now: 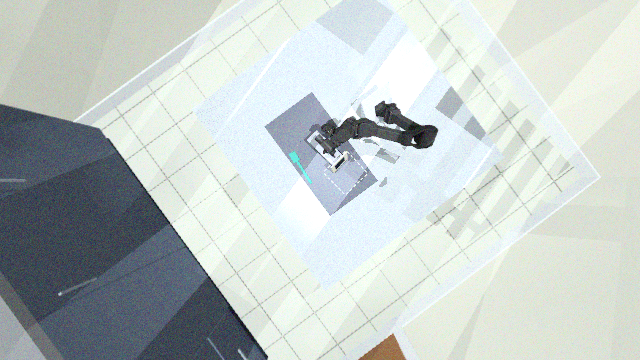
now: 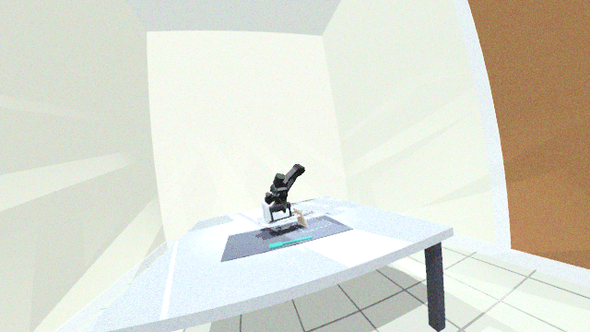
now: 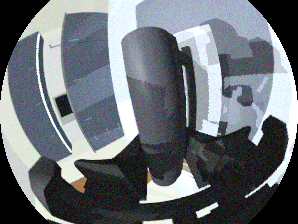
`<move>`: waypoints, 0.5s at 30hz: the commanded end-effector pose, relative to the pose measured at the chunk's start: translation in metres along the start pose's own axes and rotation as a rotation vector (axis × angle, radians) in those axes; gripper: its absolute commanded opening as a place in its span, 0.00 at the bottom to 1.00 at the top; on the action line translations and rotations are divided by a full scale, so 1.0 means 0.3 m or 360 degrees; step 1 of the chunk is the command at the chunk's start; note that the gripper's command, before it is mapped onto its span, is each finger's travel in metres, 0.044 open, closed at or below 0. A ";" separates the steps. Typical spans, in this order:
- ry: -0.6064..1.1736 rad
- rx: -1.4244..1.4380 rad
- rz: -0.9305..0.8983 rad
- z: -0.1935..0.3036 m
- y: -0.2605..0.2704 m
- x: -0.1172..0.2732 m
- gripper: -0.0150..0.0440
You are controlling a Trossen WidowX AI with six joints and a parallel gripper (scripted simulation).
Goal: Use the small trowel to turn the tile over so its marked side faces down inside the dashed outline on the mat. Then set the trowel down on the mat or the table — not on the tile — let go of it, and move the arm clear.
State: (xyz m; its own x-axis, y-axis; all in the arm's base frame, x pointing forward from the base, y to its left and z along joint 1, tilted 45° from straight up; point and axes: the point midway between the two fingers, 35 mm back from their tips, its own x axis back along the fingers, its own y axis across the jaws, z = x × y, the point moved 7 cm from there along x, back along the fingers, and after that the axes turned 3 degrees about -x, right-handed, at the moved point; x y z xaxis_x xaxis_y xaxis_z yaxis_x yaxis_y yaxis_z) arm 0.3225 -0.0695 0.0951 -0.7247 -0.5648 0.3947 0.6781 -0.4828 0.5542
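My gripper [image 1: 325,145] [image 2: 278,214] [image 3: 159,128] is low over the grey mat [image 1: 295,125] [image 2: 240,246] and shut on the trowel. The trowel's dark handle [image 3: 154,96] fills the middle of the wrist view. A pale flat part [image 1: 314,141] [image 2: 267,211], seemingly its blade, lies beside the fingers. The white tile [image 1: 338,164] [image 2: 300,218] is tipped up on edge, leaning, at the near corner of the dashed outline [image 1: 350,187]. Its dark mark faces sideways in the overhead view.
A teal tool [image 1: 300,167] [image 2: 290,242] lies flat on the mat, left of the tile and apart from the gripper. The mat lies on a white table [image 1: 240,125] [image 2: 369,231]. A dark cabinet [image 1: 75,225] stands beside the table.
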 end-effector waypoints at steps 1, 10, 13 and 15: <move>-0.0006 0.0002 -0.0014 0.033 0.004 0.005 0.25; -0.0005 0.0001 -0.0014 0.098 -0.011 -0.006 0.25; -0.0005 0.0001 -0.0014 0.101 -0.012 -0.007 0.25; -0.0005 0.0001 -0.0014 0.101 -0.012 -0.007 0.25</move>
State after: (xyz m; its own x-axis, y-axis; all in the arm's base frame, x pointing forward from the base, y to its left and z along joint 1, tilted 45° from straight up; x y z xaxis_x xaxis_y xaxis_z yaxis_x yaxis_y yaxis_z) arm 0.3179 -0.0453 0.1117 -0.7202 -0.5709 0.3942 0.6824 -0.4806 0.5508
